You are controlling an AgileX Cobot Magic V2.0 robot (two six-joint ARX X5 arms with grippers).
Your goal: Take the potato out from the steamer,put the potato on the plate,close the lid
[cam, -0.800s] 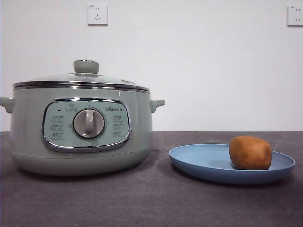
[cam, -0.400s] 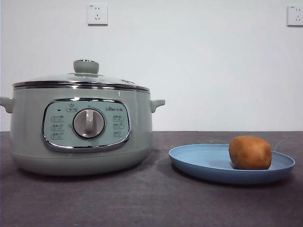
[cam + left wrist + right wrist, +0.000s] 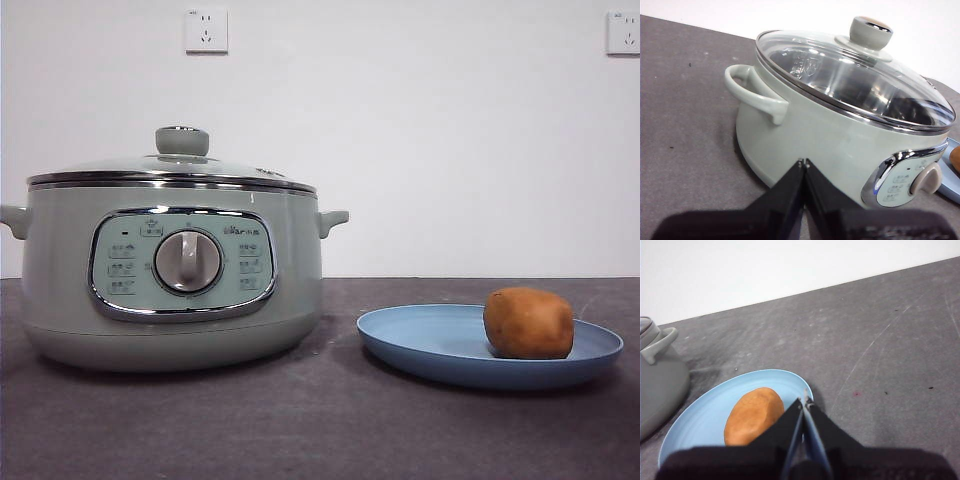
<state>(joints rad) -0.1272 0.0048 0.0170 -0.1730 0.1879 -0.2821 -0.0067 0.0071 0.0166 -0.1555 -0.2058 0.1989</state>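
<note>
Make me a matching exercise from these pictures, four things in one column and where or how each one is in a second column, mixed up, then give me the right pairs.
Column one:
1. potato
2. lid
3. left gripper
4. plate

Column two:
A. shut, empty, near the steamer
B. on the table beside the steamer
C. closed on the steamer
D. lying on the plate

Pairs: 1-D, 2-C, 3-A, 4-B

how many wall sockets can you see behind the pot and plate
2. One socket is on the wall above the pot; the other sits at the picture's right edge, partly cut off. More may lie outside the view.
</note>
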